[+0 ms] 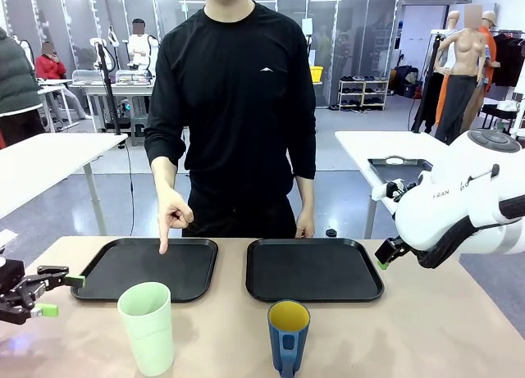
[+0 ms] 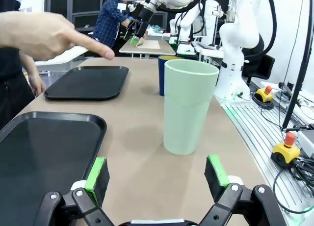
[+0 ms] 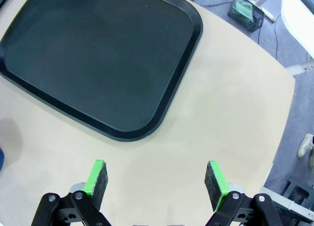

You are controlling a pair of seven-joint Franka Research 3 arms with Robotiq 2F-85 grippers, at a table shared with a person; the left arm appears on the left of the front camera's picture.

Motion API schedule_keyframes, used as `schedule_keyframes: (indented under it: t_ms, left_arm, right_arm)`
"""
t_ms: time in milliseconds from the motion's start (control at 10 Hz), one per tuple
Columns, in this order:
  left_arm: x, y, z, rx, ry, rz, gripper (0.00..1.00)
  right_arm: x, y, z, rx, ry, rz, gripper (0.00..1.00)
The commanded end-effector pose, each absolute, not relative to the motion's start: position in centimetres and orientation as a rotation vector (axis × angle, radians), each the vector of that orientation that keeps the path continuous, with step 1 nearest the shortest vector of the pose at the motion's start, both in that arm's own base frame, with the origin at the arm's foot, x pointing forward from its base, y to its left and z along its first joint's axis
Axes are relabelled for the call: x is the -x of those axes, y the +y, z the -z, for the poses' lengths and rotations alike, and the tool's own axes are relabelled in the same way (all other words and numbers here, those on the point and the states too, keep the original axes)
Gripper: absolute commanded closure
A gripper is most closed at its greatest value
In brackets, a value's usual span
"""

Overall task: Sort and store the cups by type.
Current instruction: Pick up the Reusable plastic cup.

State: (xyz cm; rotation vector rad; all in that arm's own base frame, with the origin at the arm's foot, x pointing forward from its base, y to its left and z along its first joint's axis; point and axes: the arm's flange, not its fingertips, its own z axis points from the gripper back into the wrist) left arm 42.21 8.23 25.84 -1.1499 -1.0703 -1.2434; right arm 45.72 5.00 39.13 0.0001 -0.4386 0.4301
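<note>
The tall mint-green tumbler [image 1: 148,327] stands upright near the table's front edge, left of centre. To its right stands the dark blue mug [image 1: 288,335], yellow inside, its handle facing me. My left gripper [image 1: 61,295] hovers open at the far left, level with the tumbler. In the left wrist view the tumbler [image 2: 189,106] stands ahead, a little right of the gap of the open left gripper [image 2: 157,174], with the mug [image 2: 161,76] partly hidden behind it. My right gripper [image 3: 156,179] is open and empty above bare table, beside the right tray [image 3: 98,59].
Two black trays lie side by side, the left tray [image 1: 148,267] and the right tray [image 1: 314,269]. The person stands at the far side and their hand [image 1: 172,218] points a finger down at the left tray. My right arm [image 1: 459,206] hangs over the table's right end.
</note>
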Motion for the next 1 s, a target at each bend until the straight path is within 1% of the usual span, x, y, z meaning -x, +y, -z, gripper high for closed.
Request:
schedule_keyframes:
  t_ms: [0,500,700,900]
  left_arm:
    - [-42.1,8.6,-25.5,1.129,-1.062,1.230,0.00]
    - [-42.1,8.6,-25.7,1.143,-1.069,1.235,0.00]
    - [-42.6,5.8,-25.3,1.156,-1.057,1.331,0.00]
    - [-42.5,4.6,-24.7,1.168,-1.086,1.351,0.00]
  right_arm:
    - [-45.8,4.9,-39.2,-0.008,-0.441,-0.423,0.00]
    - [-45.8,4.9,-39.2,-0.008,-0.441,-0.423,0.00]
    - [-45.8,4.9,-39.2,-0.008,-0.441,-0.423,0.00]
    - [-45.8,4.9,-39.2,-0.008,-0.441,-0.423,0.00]
